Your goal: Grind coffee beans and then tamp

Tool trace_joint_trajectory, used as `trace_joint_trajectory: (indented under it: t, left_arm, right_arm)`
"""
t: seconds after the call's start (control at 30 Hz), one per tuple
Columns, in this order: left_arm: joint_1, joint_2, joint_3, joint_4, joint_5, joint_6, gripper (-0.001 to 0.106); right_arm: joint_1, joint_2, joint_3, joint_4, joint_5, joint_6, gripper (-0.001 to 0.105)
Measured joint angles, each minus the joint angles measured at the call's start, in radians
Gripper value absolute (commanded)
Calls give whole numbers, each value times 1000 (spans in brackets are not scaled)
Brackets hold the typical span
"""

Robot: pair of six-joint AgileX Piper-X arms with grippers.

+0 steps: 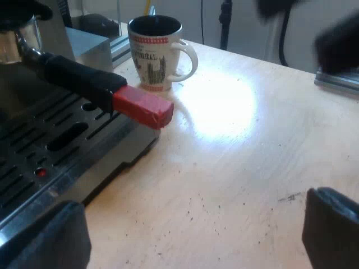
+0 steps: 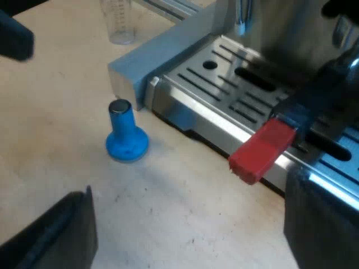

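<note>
The metal holder (image 1: pixel 17 42) sits at the espresso machine's front, above the drip tray (image 1: pixel 56 140). Its dark handle (image 1: pixel 78 75) sticks out over the tray's edge and ends in red (image 1: pixel 143 106). My left gripper (image 1: pixel 190 246) hovers open over the wooden table, short of the red end, with nothing between its fingers. My right gripper (image 2: pixel 185 241) is open too and holds nothing; it hangs low over the table between the blue tamper (image 2: pixel 126 137) and the handle's red end (image 2: pixel 261 151). The tamper stands upright on the table beside the machine's corner.
A printed white mug (image 1: pixel 157 50) stands on the table beyond the red end, close to the machine. A measuring glass (image 2: pixel 120 22) stands farther off past the tamper. The drip tray (image 2: pixel 235 84) has slotted metal grating. Coffee specks lie on the wood.
</note>
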Motion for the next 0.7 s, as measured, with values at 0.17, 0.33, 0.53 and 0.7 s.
trace_joint_trajectory:
  t: [0.17, 0.33, 0.53, 0.7]
  left_arm:
    - [0, 0, 0, -5, 0, 0, 79]
    - [0, 0, 0, -5, 0, 0, 79]
    - [0, 0, 0, -5, 0, 0, 79]
    - [0, 0, 0, -5, 0, 0, 79]
  right_arm:
    - [53, 134, 121, -271, 160, 121, 71]
    - [53, 184, 141, -350, 236, 164, 71]
    - [53, 275, 153, -404, 286, 232, 62]
    - [53, 370, 154, -449, 286, 266, 51]
